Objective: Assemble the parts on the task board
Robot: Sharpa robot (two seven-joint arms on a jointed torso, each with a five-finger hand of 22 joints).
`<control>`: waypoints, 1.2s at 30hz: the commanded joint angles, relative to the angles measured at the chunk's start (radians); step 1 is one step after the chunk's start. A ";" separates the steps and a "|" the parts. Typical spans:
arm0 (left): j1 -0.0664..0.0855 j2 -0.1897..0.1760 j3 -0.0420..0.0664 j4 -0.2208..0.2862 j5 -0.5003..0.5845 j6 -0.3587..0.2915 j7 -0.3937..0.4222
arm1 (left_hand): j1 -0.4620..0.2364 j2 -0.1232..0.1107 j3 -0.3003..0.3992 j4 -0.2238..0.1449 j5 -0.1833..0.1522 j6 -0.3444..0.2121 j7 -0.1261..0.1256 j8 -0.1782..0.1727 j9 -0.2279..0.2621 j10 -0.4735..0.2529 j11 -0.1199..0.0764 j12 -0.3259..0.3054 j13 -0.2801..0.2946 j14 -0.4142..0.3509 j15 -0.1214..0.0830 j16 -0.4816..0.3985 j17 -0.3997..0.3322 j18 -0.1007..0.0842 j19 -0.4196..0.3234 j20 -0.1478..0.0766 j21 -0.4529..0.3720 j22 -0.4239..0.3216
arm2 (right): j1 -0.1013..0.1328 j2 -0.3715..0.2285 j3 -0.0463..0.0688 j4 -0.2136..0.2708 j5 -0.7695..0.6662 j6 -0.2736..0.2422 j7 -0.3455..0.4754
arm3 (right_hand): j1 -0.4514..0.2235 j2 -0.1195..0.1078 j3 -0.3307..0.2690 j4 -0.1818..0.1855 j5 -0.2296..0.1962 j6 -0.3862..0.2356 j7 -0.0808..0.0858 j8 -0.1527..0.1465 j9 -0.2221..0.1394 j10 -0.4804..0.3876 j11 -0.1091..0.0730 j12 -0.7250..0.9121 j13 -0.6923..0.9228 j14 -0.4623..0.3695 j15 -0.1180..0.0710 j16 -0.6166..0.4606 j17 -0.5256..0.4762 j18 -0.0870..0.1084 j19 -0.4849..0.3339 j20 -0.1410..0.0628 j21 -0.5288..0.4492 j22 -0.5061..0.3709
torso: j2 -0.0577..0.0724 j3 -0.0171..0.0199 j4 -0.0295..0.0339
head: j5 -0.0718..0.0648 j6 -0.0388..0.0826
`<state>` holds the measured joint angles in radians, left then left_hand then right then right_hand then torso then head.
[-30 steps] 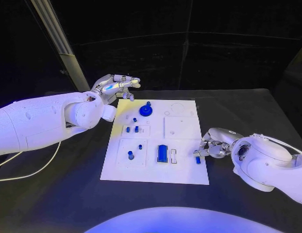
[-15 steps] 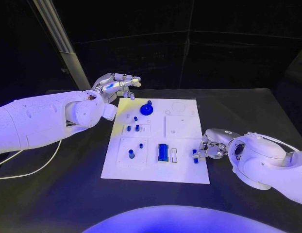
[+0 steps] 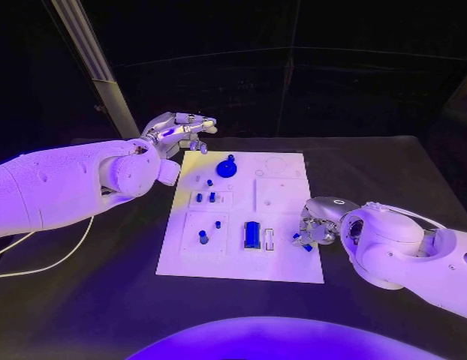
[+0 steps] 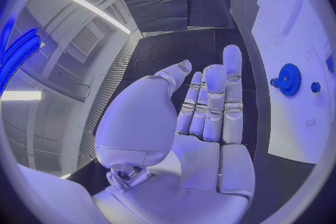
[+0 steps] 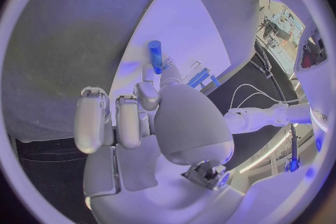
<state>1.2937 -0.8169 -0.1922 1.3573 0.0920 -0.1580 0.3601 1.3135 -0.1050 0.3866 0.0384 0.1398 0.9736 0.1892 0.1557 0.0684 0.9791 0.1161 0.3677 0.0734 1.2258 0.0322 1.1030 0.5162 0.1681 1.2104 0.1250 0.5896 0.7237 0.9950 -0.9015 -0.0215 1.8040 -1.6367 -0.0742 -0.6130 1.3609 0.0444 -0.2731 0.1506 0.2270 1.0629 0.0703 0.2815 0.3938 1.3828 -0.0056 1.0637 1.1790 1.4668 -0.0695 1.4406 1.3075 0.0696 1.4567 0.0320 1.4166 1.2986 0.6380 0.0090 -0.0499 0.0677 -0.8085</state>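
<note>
Black bench (image 3: 103, 300) carries the white task board (image 3: 287, 191) in its middle, under violet light. Small blue parts dot the board: a round gear (image 3: 226, 169) near the far edge, short pegs (image 3: 203, 199) on the left side, a long block (image 3: 252, 235) toward the near edge.

At the board's right edge the right hand (image 3: 314, 225) pinches a short blue pin (image 5: 154, 55) between its fingers (image 5: 147, 95); the pin stands out over the board's surface, just beside the block.

Beyond the board's far left corner the left hand (image 3: 179, 129) hangs above the bench, its fingers (image 4: 213, 103) straight, close together and holding nothing.
</note>
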 commanded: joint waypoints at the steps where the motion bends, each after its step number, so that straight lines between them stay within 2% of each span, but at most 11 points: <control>1: 0.002 0.000 0.001 0.001 -0.007 0.011 0.004 | 0.012 -0.001 -0.001 -0.004 -0.002 -0.004 -0.001 0.004 0.000 -0.005 0.001 0.005 -0.001 -0.008 -0.003 0.004 -0.001 0.015 0.004 0.003 -0.003 -0.002 | -0.004 0.004 -0.003 -0.005 -0.052 0.051 -0.012 | 0.017 0.002 0.004 -0.012 0.003 -0.006 -0.002 -0.008 -0.001 -0.001 -0.005 0.001 -0.001 0.061 -0.008 0.002 0.038 -0.012 0.007 -0.001 0.002 0.000 | 0.001 -0.0004 0.0000 | 0.002 -0.002; 7: 0.002 0.000 0.001 0.000 -0.012 0.011 0.004 | 0.012 -0.001 -0.001 -0.004 -0.002 -0.004 -0.001 0.004 0.000 -0.005 0.001 0.005 -0.001 -0.008 -0.003 0.004 -0.001 0.015 0.004 0.003 -0.003 -0.002 | -0.005 0.009 -0.003 -0.006 -0.069 0.078 -0.020 | 0.061 0.013 0.030 -0.040 0.017 -0.018 0.003 -0.028 -0.003 -0.010 -0.003 -0.012 -0.008 0.061 -0.007 0.001 0.037 -0.012 0.005 0.000 0.000 -0.002 | 0.000 -0.0005 -0.0011 | 0.002 -0.004; 13: 0.002 0.000 0.001 0.001 -0.013 0.010 0.004 | 0.012 -0.001 -0.001 -0.004 -0.002 -0.004 -0.001 0.004 0.000 -0.005 0.001 0.005 -0.001 -0.008 -0.003 0.004 -0.001 0.015 0.004 0.003 -0.003 -0.002 | -0.005 0.010 -0.003 -0.006 -0.077 0.107 -0.026 | 0.101 0.016 0.066 -0.062 0.121 -0.032 0.014 -0.073 -0.028 -0.021 0.004 -0.028 -0.015 0.060 -0.002 -0.001 0.038 -0.012 0.004 0.003 -0.001 -0.003 | -0.001 -0.0005 0.0005 | 0.000 -0.006; 18: 0.002 0.000 0.001 0.001 -0.018 0.009 0.003 | 0.013 0.000 0.000 -0.004 -0.002 -0.004 -0.001 0.004 0.000 -0.005 0.001 0.006 -0.002 -0.008 -0.003 0.003 -0.003 0.015 0.004 0.003 -0.004 -0.002 | -0.005 0.008 -0.003 -0.004 -0.081 0.101 -0.033 | 0.148 0.029 0.126 -0.086 0.145 -0.021 0.018 -0.099 -0.052 -0.029 0.006 -0.039 -0.021 0.060 0.000 -0.001 0.039 -0.012 0.004 0.006 0.000 0.000 | -0.001 -0.0005 0.0008 | -0.002 -0.005; 22: 0.002 0.000 0.001 0.001 -0.020 0.009 0.003 | 0.013 0.000 0.000 -0.004 -0.002 -0.004 -0.001 0.004 0.000 -0.005 0.001 0.006 -0.002 -0.008 -0.003 0.003 -0.003 0.015 0.004 0.003 -0.004 -0.002 | -0.005 0.004 -0.003 0.004 -0.075 0.052 -0.033 | 0.132 0.026 0.156 -0.076 0.173 -0.008 0.016 -0.111 -0.064 -0.024 0.006 -0.036 -0.018 0.061 0.000 0.001 0.043 -0.012 0.006 0.007 0.001 0.003 | -0.001 0.0002 0.0009 | -0.002 -0.004; 27: 0.002 0.001 0.001 0.000 -0.020 0.008 0.003 | 0.013 0.000 0.000 -0.004 -0.002 -0.004 -0.001 0.004 0.000 -0.005 0.001 0.006 -0.002 -0.008 -0.003 0.003 -0.003 0.015 0.004 0.003 -0.004 -0.002 | -0.005 -0.006 -0.003 0.022 -0.033 -0.041 -0.019 | 0.071 0.006 0.202 -0.027 0.228 0.011 0.011 -0.130 -0.082 -0.010 0.001 -0.024 -0.010 0.063 -0.002 0.005 0.051 -0.014 0.010 0.005 0.006 0.010 | -0.001 -0.0002 0.0013 | -0.003 -0.003; 29: 0.002 0.001 0.000 0.000 -0.020 0.008 0.003 | 0.013 0.000 0.000 -0.004 -0.002 -0.004 -0.001 0.004 0.000 -0.005 0.001 0.006 -0.002 -0.008 -0.003 0.003 -0.003 0.015 0.004 0.003 -0.004 -0.002 | -0.005 -0.012 -0.003 0.032 -0.002 -0.092 -0.009 | 0.051 -0.007 0.222 -0.008 0.237 0.019 0.009 -0.134 -0.087 -0.008 0.001 -0.024 -0.010 0.064 -0.003 0.006 0.052 -0.014 0.010 0.004 0.007 0.012 | -0.001 -0.0012 0.0021 | -0.004 -0.001; 31: 0.002 0.002 0.000 0.000 -0.020 0.008 0.004 | 0.013 0.000 0.000 -0.004 -0.002 -0.004 -0.001 0.004 0.000 -0.005 0.001 0.006 -0.002 -0.008 -0.003 0.003 -0.003 0.015 0.004 0.003 -0.004 -0.002 | -0.005 -0.017 -0.003 0.042 0.033 -0.147 0.004 | 0.032 -0.029 0.264 0.018 0.254 0.032 0.006 -0.141 -0.094 -0.005 -0.002 -0.024 -0.010 0.064 -0.005 0.006 0.054 -0.014 0.011 0.001 0.008 0.014 | 0.000 -0.0016 0.0029 | -0.005 -0.001; 33: 0.002 0.002 0.000 0.001 -0.020 0.008 0.004 | 0.013 0.000 0.000 -0.004 -0.002 -0.004 -0.001 0.004 0.000 -0.005 0.001 0.006 -0.002 -0.008 -0.003 0.003 -0.003 0.015 0.004 0.003 -0.004 -0.002 | -0.005 -0.020 -0.002 0.048 0.065 -0.181 0.013 | 0.021 -0.055 0.309 0.035 0.264 0.042 0.005 -0.147 -0.099 0.000 -0.006 -0.020 -0.006 0.065 -0.007 0.009 0.058 -0.015 0.013 -0.002 0.010 0.018 | 0.000 -0.0016 0.0025 | -0.004 -0.001; 36: 0.002 0.002 0.000 0.001 -0.020 0.007 0.004 | 0.014 0.000 0.000 -0.005 -0.002 -0.004 -0.001 0.005 0.000 -0.005 0.001 0.006 -0.002 -0.008 -0.003 0.004 -0.002 0.015 0.004 0.003 -0.004 -0.002 | -0.005 -0.021 -0.002 0.054 0.132 -0.220 0.024 | 0.011 -0.070 0.346 0.048 0.279 0.054 0.002 -0.147 -0.100 0.006 -0.006 -0.014 0.000 0.066 -0.009 0.011 0.063 -0.015 0.013 -0.003 0.011 0.019 | 0.001 -0.0012 0.0028 | -0.003 -0.003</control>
<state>1.2938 -0.8155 -0.1926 1.3571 0.0769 -0.1581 0.3596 1.3135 -0.1050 0.3866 0.0384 0.1398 0.9736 0.1892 0.1557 0.0684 0.9791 0.1162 0.3677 0.0728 1.2220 0.0285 1.1030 0.5146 0.1683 1.2104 0.1250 0.5897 0.7232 0.9886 -0.9215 -0.0244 1.8532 -1.6080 -0.1911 -0.6137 1.3718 -0.0153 0.0618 0.1955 0.5003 1.1101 0.0719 0.1380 0.2941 1.3817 -0.0106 1.0455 1.1774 1.4688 -0.0756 1.4463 1.3075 0.0697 1.4640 0.0321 1.4204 1.3081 0.6377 0.0080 -0.0474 0.0630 -0.8097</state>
